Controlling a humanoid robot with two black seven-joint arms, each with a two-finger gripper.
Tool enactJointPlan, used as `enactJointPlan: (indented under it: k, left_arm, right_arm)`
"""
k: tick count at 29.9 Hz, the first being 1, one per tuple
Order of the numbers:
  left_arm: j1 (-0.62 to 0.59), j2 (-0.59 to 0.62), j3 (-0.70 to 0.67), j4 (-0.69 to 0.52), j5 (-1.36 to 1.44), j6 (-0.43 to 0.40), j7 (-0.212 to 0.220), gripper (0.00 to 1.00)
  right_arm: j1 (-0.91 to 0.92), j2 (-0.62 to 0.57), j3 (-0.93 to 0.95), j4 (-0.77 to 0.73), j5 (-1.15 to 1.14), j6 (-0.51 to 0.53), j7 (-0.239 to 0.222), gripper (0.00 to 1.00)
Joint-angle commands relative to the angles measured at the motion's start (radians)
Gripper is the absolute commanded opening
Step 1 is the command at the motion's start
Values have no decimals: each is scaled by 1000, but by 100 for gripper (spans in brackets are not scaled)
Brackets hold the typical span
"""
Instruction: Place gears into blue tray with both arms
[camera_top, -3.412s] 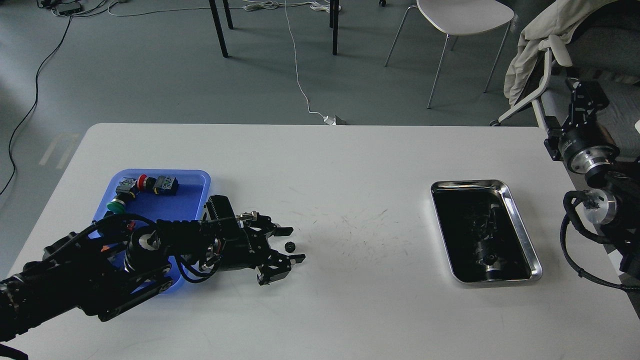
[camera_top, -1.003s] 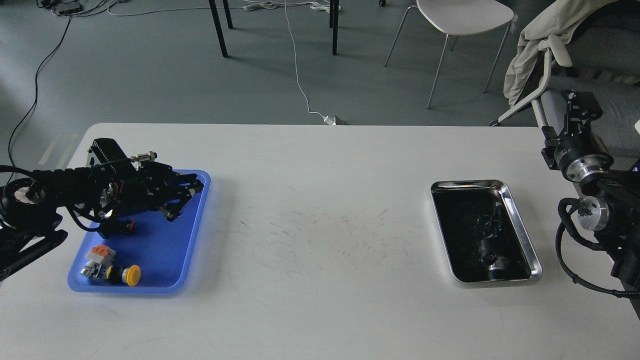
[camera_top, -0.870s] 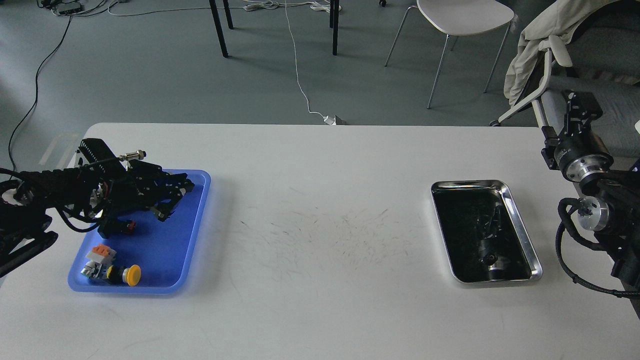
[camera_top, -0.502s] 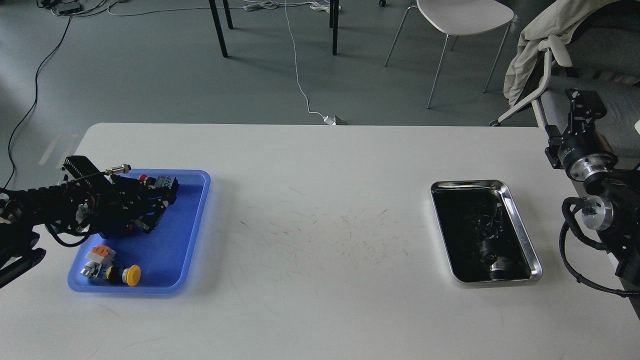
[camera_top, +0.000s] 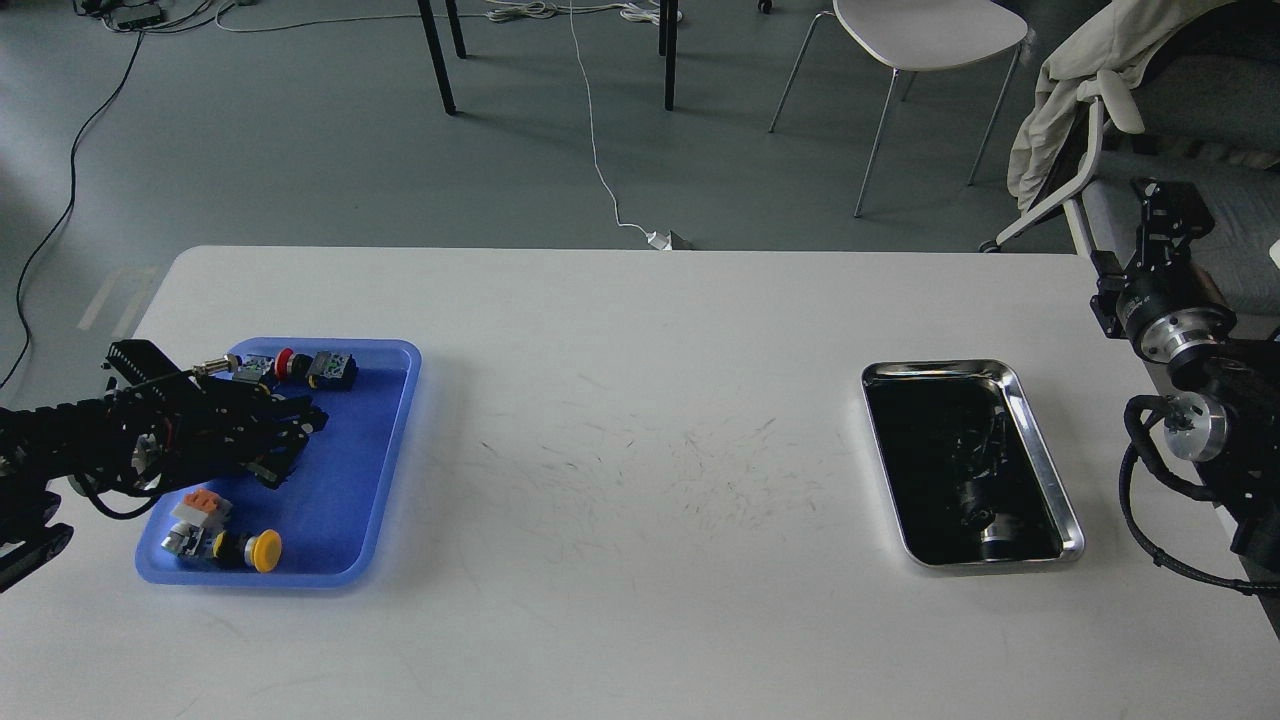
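left tool (camera_top: 295, 440) pulled back left across blue tray (camera_top: 385, 470) from open table, fingers now nearly shut. gear once just ahead of tool gone from table. right arm (camera_top: 1180, 330) barely shifted.

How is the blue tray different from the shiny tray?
The blue tray is blue plastic; the shiny tray is silvery metal, dark inside. The blue tray holds switches with coloured caps; whether the shiny tray holds anything is hard to make out. My left gripper hovers over the blue tray; nothing hovers over the shiny tray. Both are rectangular and rimmed.
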Motion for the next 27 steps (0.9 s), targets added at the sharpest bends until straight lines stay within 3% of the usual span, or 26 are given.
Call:
enactJointPlan:
  k: [1,4,15,19,21,27]
  left_arm:
    - [1,-25,1,31,-20,13,0,21]
    - [1,-30,2,43,-27,13,0,22]
    - [8,-30,1,45,-30,13,0,41]
    - [8,-32,0,43,-48,11,0,41]
    - [7,-24,1,42,-153,10,0,51]
    - [-12,-4,-5,43,-270,7,0,56]
  right_arm:
    - [3,2,0,0,0,0,0,94]
    - [3,0,0,2,0,0,0,94]
    - [3,0,0,0,0,0,0,94]
    - [4,0,0,0,-2,0,0,94]
    - [13,-1,0,3,-2,1,0,94]
    - [21,-1,0,9,-61,6,0,94]
